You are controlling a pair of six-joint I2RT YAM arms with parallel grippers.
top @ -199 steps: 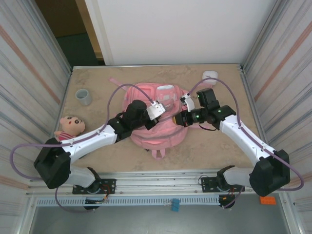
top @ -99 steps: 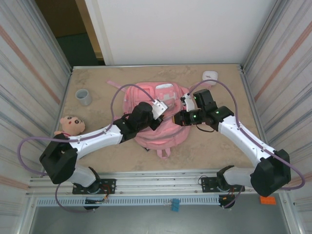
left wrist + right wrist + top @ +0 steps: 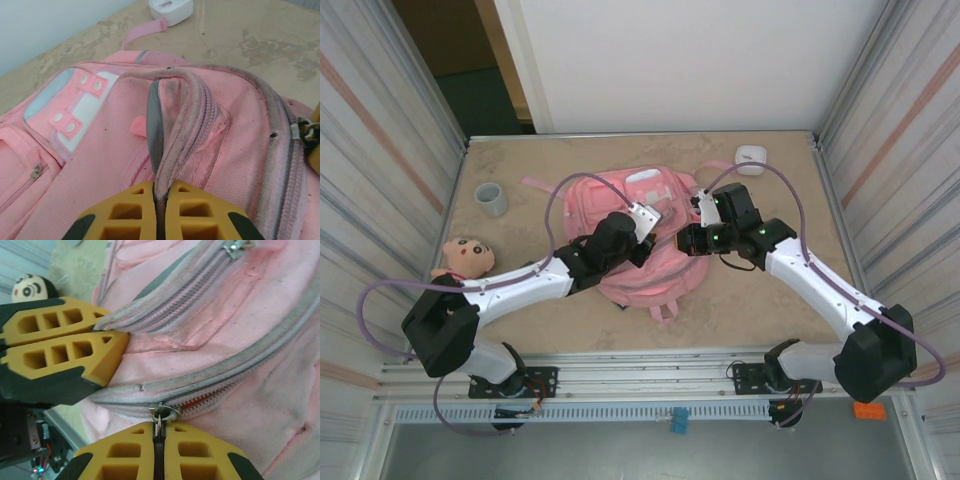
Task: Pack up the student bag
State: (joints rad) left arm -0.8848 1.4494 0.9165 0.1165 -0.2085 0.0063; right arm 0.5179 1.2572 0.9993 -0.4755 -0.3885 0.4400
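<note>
- Plainly, the bag (image 3: 590, 205) lay flat in the middle of the table (image 3: 760, 300), closer to the far edge than to the near rail, with an arm reaching over it from each side.
- The left gripper (image 3: 160, 200) was closed on a raised fold (image 3: 170, 110) of the bag's zipper rim and pinched it up off the body.
- The right gripper (image 3: 159, 440) was clamped shut on a metal zipper pull (image 3: 162, 412), just beside the left gripper's fingers (image 3: 65, 322); the two pincers nearly met.
- Next to the pull, the zip showed a thin slit with red inside.
- A white case (image 3: 751, 154) sat near the far right corner, apart from the bag; a strap (image 3: 145, 31) ended just short of it.
- A cup (image 3: 491, 198) stood well left of the bag, near the left wall.
- A doll (image 3: 465, 258) lay against the left wall, right beside the left arm's forearm.
- Bare tabletop ran from the bag's right side to the right wall.
- A narrower bare strip lay between the bag's near edge and the table's near edge, crossed by one small strap loop (image 3: 663, 310).
</note>
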